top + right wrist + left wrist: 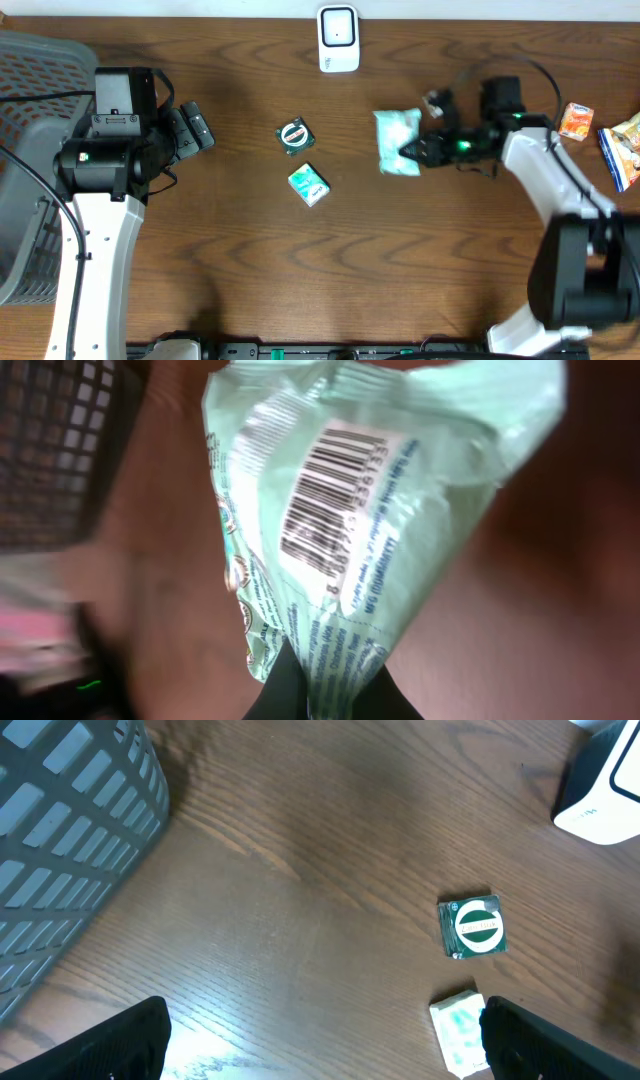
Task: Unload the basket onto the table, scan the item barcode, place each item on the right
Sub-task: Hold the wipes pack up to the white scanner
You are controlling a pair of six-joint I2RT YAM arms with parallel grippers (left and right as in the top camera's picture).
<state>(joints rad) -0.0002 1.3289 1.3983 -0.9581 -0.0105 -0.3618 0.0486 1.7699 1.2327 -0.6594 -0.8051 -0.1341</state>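
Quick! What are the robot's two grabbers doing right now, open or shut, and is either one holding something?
Left gripper: jaws open, holding nothing.
Right gripper: jaws shut on the green packet.

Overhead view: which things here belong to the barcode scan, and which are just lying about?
Job: pale green packet, its barcode, the right gripper with jaws shut on it, white scanner at the far edge.
Lying about: round-logo sachet, small green box, grey basket, orange packet, blue-and-yellow packet.
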